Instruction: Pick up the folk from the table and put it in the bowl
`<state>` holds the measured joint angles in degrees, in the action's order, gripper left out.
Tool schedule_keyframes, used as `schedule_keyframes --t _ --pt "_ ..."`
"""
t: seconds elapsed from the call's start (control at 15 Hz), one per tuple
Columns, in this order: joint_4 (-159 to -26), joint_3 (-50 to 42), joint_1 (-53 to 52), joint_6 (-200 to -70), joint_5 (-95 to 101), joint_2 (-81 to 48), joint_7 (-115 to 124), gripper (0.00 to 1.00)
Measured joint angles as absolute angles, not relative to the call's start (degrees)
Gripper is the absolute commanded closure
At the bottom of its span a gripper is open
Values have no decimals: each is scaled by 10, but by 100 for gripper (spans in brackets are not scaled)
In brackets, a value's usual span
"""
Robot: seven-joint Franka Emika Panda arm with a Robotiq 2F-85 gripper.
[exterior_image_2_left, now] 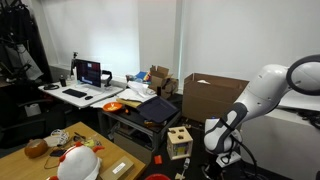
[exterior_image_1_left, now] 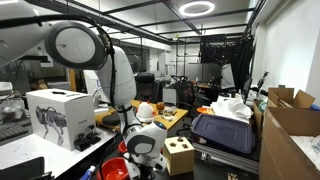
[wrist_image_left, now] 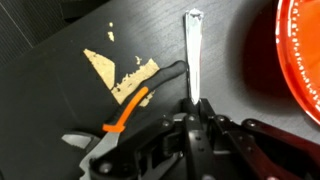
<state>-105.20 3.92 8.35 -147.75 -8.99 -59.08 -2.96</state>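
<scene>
Right, the fork point(wrist_image_left: 193, 55) shows against the dark table point(wrist_image_left: 245, 70), just left of the red bowl point(wrist_image_left: 300, 60) in the wrist view. It is a slim, plain metal piece, bright against the black top, with one end pointing away from the camera and the near end tucked under the tool. The gripper point(wrist_image_left: 195, 105) has its jaws drawn in narrow, pinched on that near end. I can't tell whether the fork has left the surface yet.

The danger, as I read it, is that end-on hold. It's thin, slick metal caught far from its middle, so it could swivel or slide out on the lift, and the long free end could clip the bowl's rim on the way across.

Farther from the bowl, beyond the fork, sits an orange-handled tool point(wrist_image_left: 130, 105) close to the jaws, which could snag. Beside it there's a torn tan patch point(wrist_image_left: 115, 72).
</scene>
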Motion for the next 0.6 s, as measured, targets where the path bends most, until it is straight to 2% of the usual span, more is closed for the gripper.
schedule_keyframes --t 0.6 --pt "-1049 35 77 -1476 -76 -561 -31 98"
